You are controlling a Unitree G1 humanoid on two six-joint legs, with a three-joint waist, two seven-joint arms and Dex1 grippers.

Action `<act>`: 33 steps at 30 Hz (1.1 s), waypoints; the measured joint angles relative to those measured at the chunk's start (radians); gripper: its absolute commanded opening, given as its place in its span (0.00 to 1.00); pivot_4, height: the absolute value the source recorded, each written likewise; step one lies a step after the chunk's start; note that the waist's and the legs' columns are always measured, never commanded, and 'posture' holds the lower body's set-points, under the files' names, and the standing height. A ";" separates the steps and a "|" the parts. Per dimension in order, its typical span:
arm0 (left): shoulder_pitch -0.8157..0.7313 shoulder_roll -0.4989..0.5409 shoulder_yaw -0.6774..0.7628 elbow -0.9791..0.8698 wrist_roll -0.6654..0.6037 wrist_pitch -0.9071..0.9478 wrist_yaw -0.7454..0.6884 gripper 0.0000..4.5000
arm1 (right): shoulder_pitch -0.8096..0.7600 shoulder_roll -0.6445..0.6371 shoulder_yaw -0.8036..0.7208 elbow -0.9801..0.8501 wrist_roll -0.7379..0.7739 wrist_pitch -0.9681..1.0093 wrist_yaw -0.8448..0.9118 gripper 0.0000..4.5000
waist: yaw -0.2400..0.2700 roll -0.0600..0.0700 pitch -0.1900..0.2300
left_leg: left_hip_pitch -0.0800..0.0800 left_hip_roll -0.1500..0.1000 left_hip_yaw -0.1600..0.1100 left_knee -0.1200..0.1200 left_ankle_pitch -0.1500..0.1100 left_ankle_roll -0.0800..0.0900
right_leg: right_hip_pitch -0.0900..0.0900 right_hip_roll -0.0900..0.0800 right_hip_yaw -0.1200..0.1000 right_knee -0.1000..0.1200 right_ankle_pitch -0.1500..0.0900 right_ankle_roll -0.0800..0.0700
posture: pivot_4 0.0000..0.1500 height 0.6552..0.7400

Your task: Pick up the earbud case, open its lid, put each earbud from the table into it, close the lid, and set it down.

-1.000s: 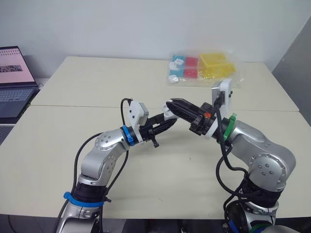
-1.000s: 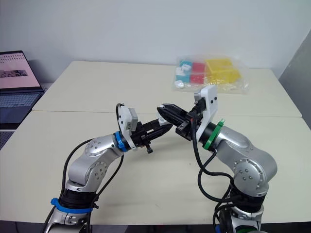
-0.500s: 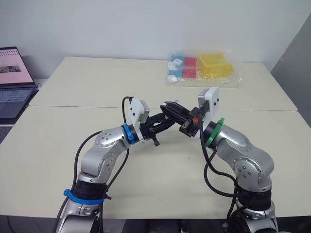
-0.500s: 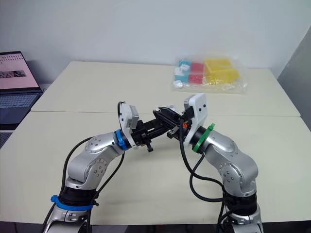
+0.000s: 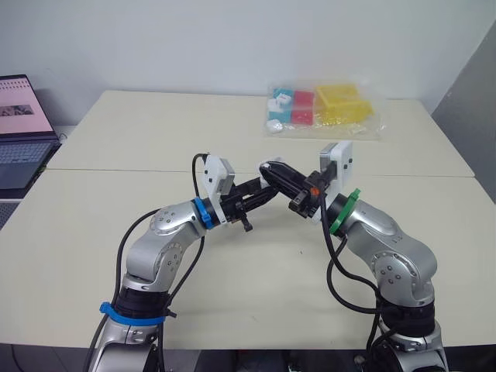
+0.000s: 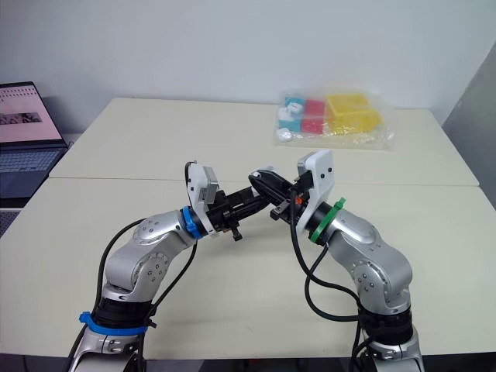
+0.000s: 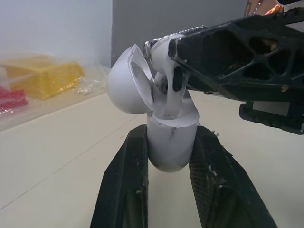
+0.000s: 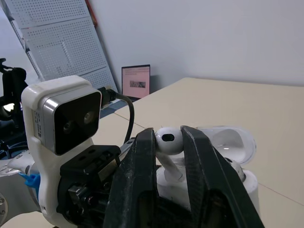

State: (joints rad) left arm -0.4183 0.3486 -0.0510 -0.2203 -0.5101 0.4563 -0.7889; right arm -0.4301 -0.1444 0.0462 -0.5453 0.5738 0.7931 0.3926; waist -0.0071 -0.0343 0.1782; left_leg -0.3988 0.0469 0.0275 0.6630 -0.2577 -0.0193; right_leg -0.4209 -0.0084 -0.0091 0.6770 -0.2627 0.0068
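The right gripper (image 8: 167,137) has moved its pinched earbud (image 8: 168,143) into the open earbud case (image 7: 172,148) the left gripper (image 7: 171,135) squeezes; push straight down

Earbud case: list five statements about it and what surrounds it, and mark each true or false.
1. The left gripper clamps the earbud case by its body. True.
2. The case's lid is shut. False: it is open, tilted back on its hinge.
3. The right gripper holds an earbud with its stem pointing down into the case. True.
4. The case rests on the table. False: it is held in the air above the table.
5. A clear plastic bag of coloured items lies at the table's near edge. False: it lies at the far side.
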 measured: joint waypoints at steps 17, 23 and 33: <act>0.000 0.000 0.002 0.002 0.001 0.021 0.006 0.18 | 0.031 -0.021 0.026 -0.012 0.032 -0.010 -0.005 0.45 | 0.000 0.000 0.000 | 0.000 0.000 0.000 0.000 0.000 0.000 | 0.000 0.000 0.000 0.000 0.000 0.000 | 1.00 1.00; 0.000 0.001 0.003 0.002 0.001 0.021 0.015 0.18 | 0.026 -0.043 0.048 -0.033 0.031 -0.021 -0.006 0.82 | 0.000 0.000 0.000 | 0.000 0.000 0.000 0.000 0.000 0.000 | 0.000 0.000 0.000 0.000 0.000 0.000 | 1.00 1.00; 0.000 0.002 0.003 0.001 0.001 0.018 0.012 0.18 | 0.026 -0.065 0.050 -0.050 0.044 -0.020 -0.024 0.82 | 0.000 0.000 0.000 | 0.000 0.000 0.000 0.000 0.000 0.000 | 0.000 0.000 0.000 0.000 0.000 0.000 | 1.00 1.00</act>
State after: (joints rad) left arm -0.4183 0.3507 -0.0478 -0.2188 -0.5091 0.4743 -0.7765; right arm -0.4041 -0.2098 0.0961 -0.5955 0.6181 0.7731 0.3688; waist -0.0067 -0.0343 0.1782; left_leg -0.3989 0.0469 0.0275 0.6629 -0.2577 -0.0193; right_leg -0.4209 -0.0084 -0.0091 0.6766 -0.2628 0.0069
